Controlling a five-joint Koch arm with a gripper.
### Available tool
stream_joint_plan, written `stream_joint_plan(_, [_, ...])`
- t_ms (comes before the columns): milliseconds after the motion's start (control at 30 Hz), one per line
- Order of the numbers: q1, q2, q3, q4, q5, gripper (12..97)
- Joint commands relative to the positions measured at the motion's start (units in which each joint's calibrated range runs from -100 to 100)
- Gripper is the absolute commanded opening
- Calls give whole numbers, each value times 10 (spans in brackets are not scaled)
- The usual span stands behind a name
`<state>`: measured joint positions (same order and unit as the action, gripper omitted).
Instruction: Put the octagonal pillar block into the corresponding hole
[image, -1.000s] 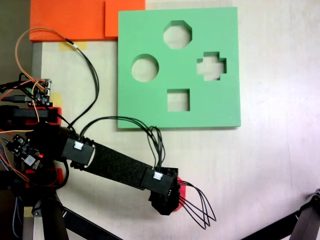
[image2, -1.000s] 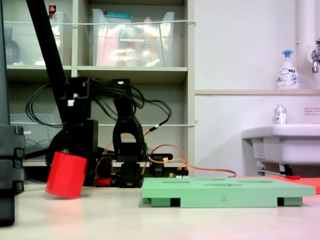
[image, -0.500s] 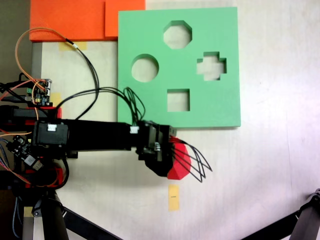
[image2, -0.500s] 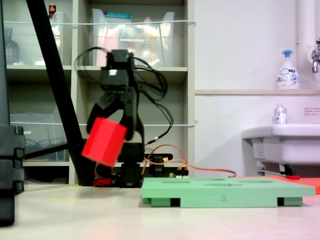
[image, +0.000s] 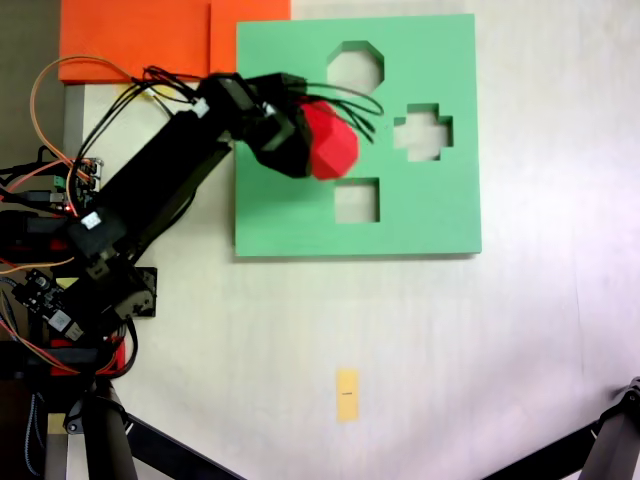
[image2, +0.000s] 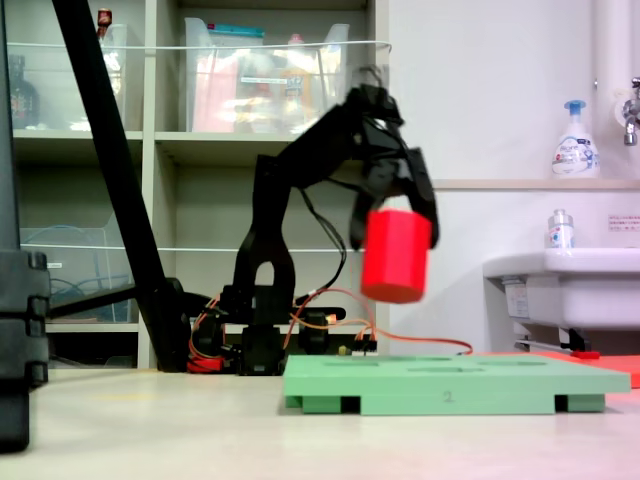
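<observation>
Red block (image2: 396, 256) up in the air over the green board (image2: 450, 384)
Gripper (image2: 392, 222) jaws clamped on it, well above the board, beside the eight-sided hole (image: 355, 68).

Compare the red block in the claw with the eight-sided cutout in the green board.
The red block is a solid red prism; the eight-sided cutout is an empty opening in the green board. The block hangs in the air in the claw, well above the board, while the cutout lies flat at table level. In a fixed view the block sits beside the cutout, not over it. Both look similar in width.
</observation>
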<state>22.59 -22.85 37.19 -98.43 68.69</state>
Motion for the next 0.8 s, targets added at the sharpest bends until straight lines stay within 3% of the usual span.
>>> stream_joint_plan(0, [26,9,33,-16,27,275])
stream_joint_plan(167, [49,71,33,48,42,275])
stream_joint_plan(767, [47,199,40,323,103,275])
